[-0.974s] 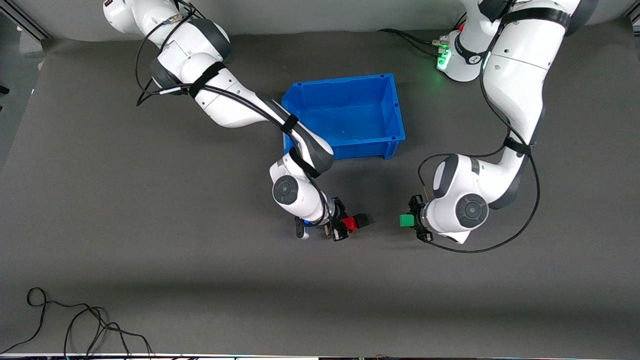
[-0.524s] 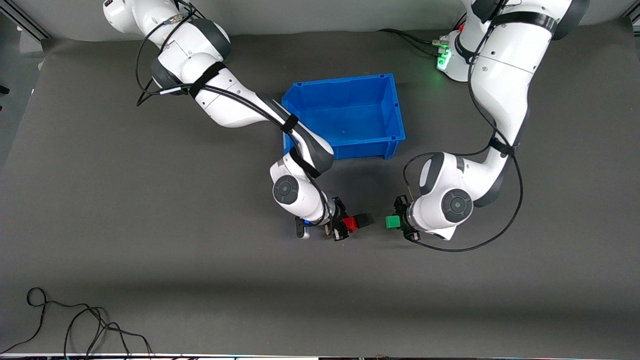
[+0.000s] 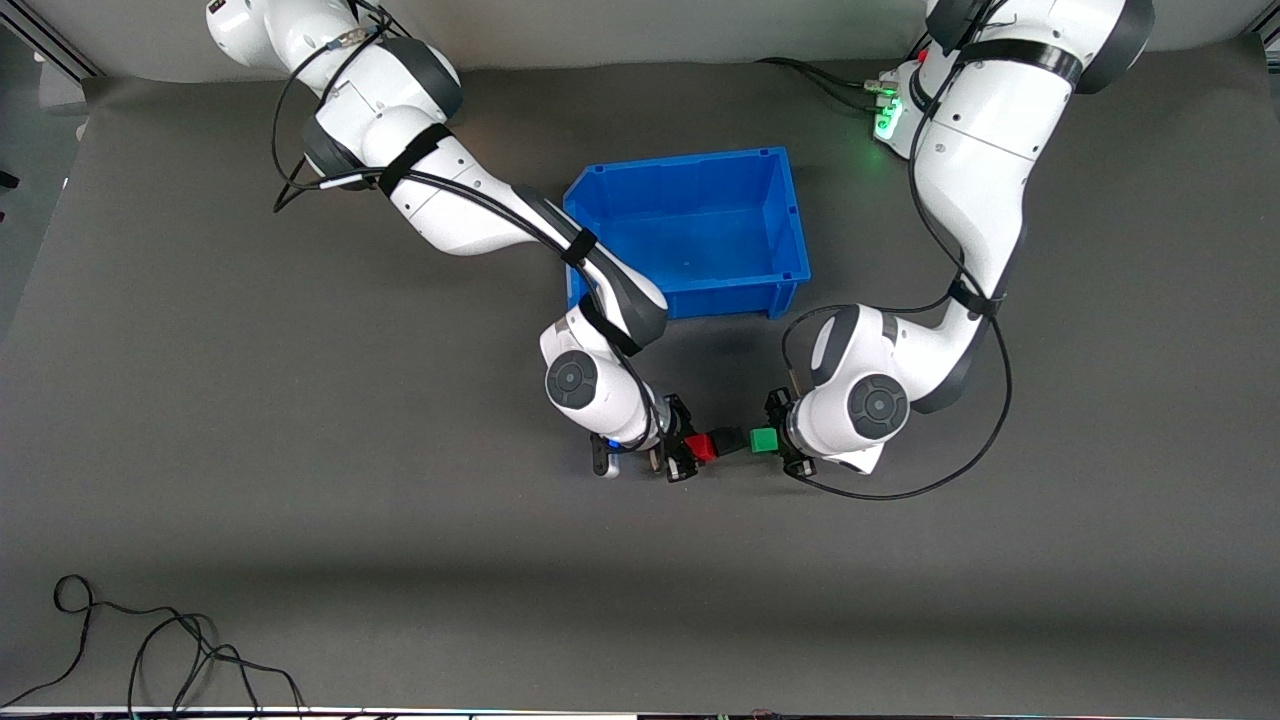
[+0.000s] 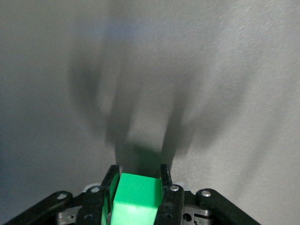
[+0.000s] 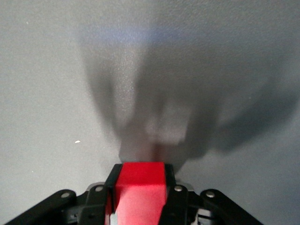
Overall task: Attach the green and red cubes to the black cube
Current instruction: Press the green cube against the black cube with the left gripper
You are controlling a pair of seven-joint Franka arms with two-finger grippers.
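Note:
In the front view my right gripper (image 3: pixel 696 449) is shut on the red cube (image 3: pixel 702 446). The black cube (image 3: pixel 728 438) sits against the red cube's outer face. My left gripper (image 3: pixel 772 441) is shut on the green cube (image 3: pixel 764 440), which is right next to the black cube; I cannot tell whether they touch. The three cubes form a row over the grey mat, nearer to the front camera than the blue bin. In the left wrist view the green cube (image 4: pixel 136 197) fills the left gripper (image 4: pixel 138 172). In the right wrist view the red cube (image 5: pixel 140 187) fills the right gripper (image 5: pixel 140 169); the black cube is hidden there.
An empty blue bin (image 3: pixel 780 225) stands at the table's middle, farther from the front camera than the cubes. A black cable (image 3: pixel 150 650) lies coiled near the front edge toward the right arm's end. A green light (image 3: pixel 884 125) glows at the left arm's base.
My left gripper has carried the green cube toward the right arm's end, closing the gap to the black cube. The right arm has held still with the red cube.

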